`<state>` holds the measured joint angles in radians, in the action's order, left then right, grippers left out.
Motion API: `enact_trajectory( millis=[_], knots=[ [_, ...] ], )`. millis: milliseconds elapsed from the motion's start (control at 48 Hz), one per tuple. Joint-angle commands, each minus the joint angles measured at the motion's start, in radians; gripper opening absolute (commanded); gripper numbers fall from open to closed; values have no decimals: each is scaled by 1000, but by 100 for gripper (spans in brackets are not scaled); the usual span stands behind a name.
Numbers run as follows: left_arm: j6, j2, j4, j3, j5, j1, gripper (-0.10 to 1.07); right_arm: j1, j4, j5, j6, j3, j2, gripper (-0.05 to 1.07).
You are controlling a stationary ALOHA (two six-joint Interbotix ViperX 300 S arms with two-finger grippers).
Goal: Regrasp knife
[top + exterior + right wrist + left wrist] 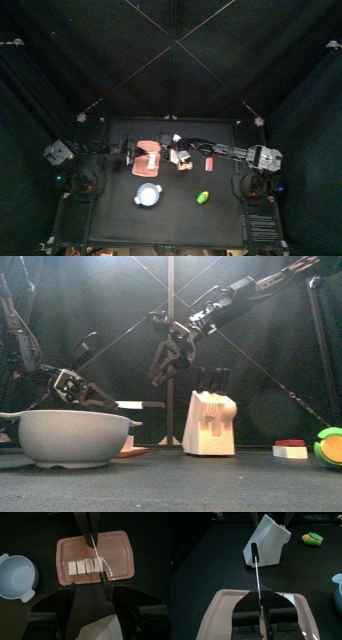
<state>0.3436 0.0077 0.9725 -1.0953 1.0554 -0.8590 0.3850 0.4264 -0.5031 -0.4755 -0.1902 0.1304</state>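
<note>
Near the top view's middle, the left gripper clenched the knife by its blade above the pink tray; the right gripper, released, risked knocking it loose.

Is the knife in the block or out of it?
Out. The left end effector holds the knife by its blade above the pink tray, handle pointing toward the knife block.

The black desk carries a pink tray toward its left side near the back edge, with a white knife block just beside it at the middle. A pale bowl sits nearer the front edge, left of centre. A green-and-yellow object lies right of it, and a small red-topped block stands near that.
</note>
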Motion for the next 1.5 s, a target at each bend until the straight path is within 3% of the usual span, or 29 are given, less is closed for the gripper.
enact_trajectory(
  millis=[0,417,625,1042,1479],
  knots=[
    [-3,-41,3,-5,12,-2,29,2,2,6,0,12,-5,86],
    [-3,-133,21,-51,12,-2,29,2,-8,12,2,52,54,85],
    [-5,-112,18,-44,12,-3,29,0,-9,8,2,64,72,80],
    [-5,-64,18,-26,8,-6,29,0,-9,-11,0,58,86,55],
    [-8,2,25,2,-2,-8,29,0,-17,-20,0,52,117,51]
  ],
)
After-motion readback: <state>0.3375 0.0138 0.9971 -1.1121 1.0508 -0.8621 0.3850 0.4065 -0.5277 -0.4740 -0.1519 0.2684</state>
